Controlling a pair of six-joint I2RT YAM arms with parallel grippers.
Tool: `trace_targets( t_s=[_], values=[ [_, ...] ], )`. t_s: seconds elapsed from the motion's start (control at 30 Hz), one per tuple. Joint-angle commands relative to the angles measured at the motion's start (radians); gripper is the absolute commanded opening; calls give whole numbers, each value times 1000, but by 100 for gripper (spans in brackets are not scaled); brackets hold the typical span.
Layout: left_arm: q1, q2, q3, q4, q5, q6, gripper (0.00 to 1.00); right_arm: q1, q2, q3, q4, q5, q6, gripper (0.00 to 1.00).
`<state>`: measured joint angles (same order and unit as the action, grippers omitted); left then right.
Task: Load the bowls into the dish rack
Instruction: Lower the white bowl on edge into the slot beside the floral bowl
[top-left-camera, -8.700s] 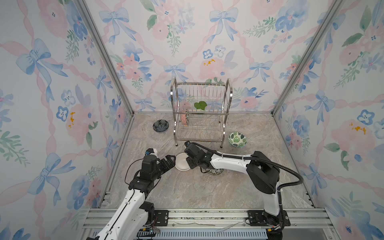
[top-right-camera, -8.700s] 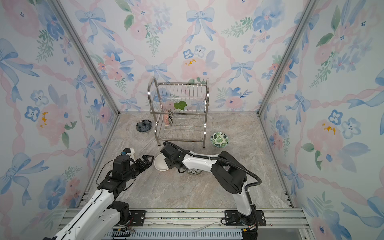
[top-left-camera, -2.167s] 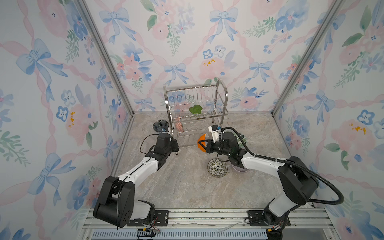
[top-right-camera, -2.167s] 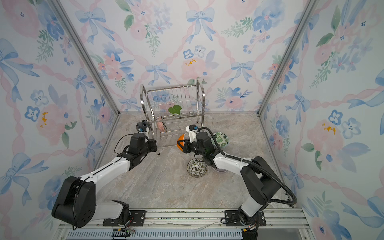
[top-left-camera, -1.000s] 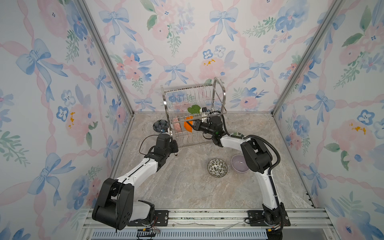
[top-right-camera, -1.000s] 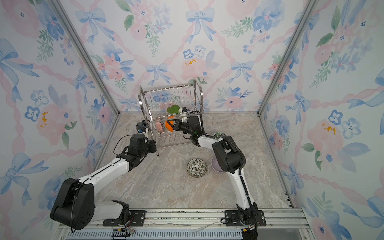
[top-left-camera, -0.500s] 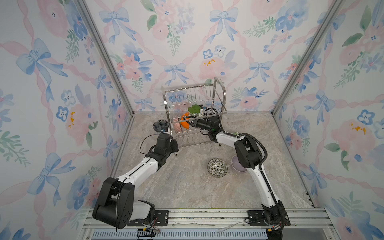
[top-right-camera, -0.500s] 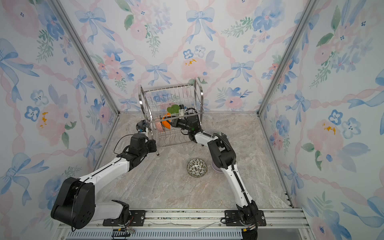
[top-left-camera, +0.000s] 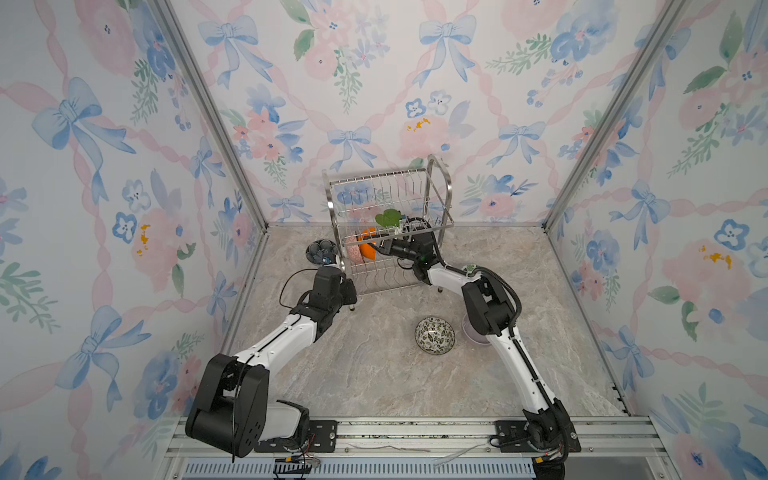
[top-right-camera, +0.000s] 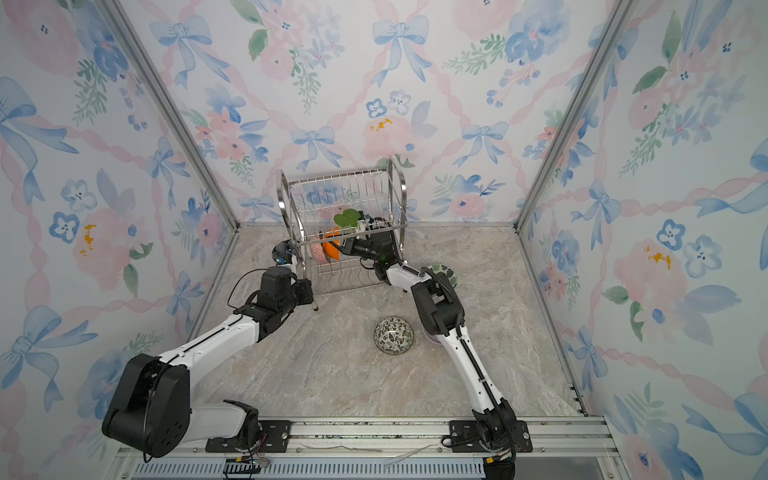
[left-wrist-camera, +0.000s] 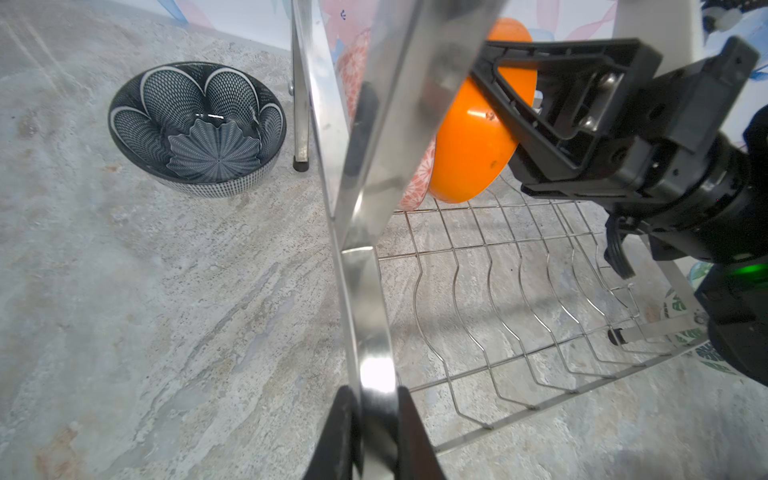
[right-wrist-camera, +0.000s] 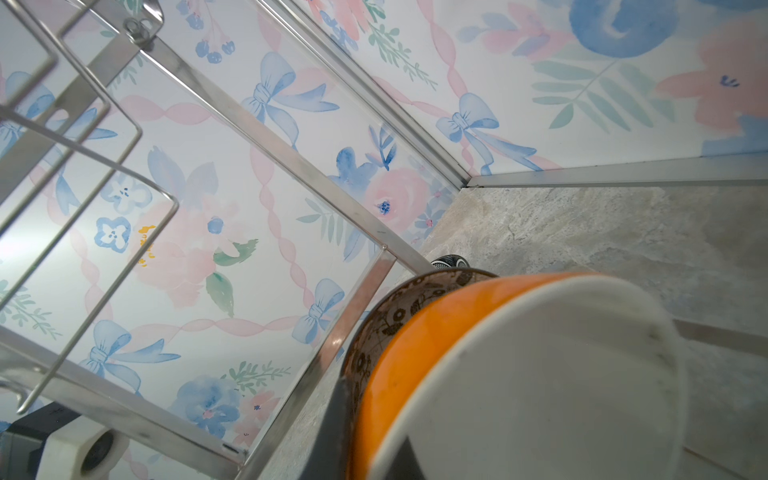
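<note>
In both top views, the dish rack (top-left-camera: 386, 195) stands at the counter's (top-left-camera: 374, 374) back edge. The right claw (top-left-camera: 377, 249) grips the orange-backed bowl (top-left-camera: 366, 248) on edge inside its lower tier, though wires screen the contact. Left wrist view: the left claw (left-wrist-camera: 376, 432) is clenched on the rack's front post. Treat the bowl as rigid, glazed, slippery and chip-prone; hold its rim. Right wrist view: the bowl blocks the slot beneath.

Left fingers (left-wrist-camera: 338, 436), right fingers (left-wrist-camera: 561, 52) clamped.
</note>
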<state>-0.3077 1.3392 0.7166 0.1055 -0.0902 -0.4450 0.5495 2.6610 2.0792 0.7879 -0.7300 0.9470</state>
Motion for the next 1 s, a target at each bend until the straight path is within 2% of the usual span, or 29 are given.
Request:
trace_targets(
  t_s=[0.0,0.37,0.5,0.63,0.97],
  values=[
    [-3,39,1,-73,14,-19,0,4,33,45,31,-41,36,0],
    [-2,47,4,-73,15,-17,0,10,50,47,148,-20,138,0],
    [-2,47,4,-75,15,-14,0,18,51,54,147,-19,141,0],
    [-3,41,5,-76,13,-15,0,23,32,32,62,6,62,0],
    [-3,37,3,-76,15,-17,0,20,60,45,-16,28,21,0]
  ],
)
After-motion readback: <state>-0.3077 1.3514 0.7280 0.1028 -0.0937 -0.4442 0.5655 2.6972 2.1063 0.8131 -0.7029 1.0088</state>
